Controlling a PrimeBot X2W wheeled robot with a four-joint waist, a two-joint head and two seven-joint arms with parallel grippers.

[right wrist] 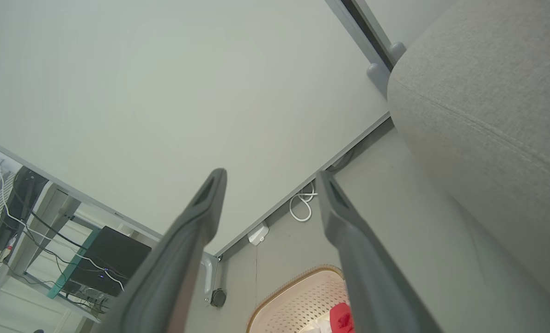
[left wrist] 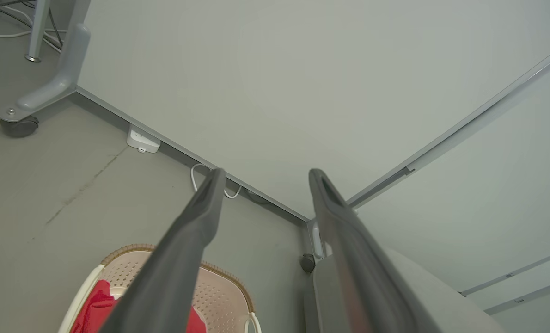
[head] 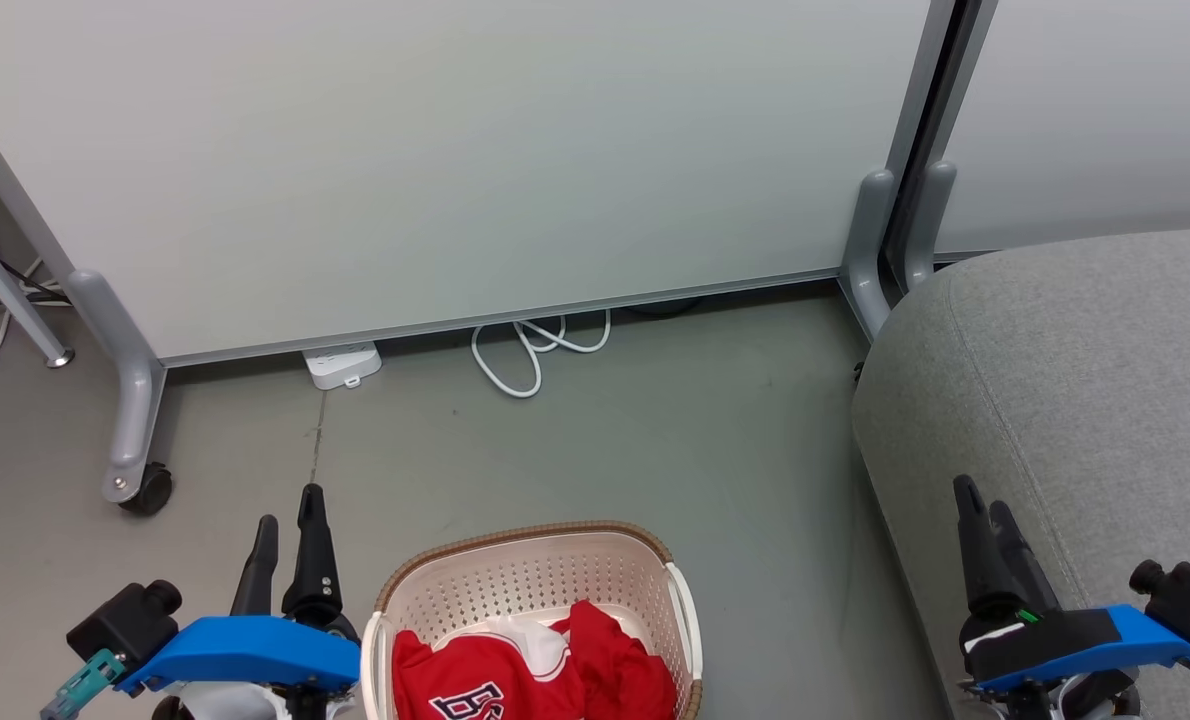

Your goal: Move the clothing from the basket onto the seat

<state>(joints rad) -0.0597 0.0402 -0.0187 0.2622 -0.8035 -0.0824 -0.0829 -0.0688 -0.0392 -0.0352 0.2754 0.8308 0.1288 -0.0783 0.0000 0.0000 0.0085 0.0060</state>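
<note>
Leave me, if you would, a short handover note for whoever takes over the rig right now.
Left hand: open, empty, raised just left of the basket.
Right hand: open, empty, by the near edge of the seat.
Things: the red clothing lies bunched in the basket, the jersey lettering facing up. The seat stands to the basket's right, and the part in view has nothing on it.
Done: nothing moved yet.
Left: grasp the clothing, lift it out and lay it on the seat.
</note>
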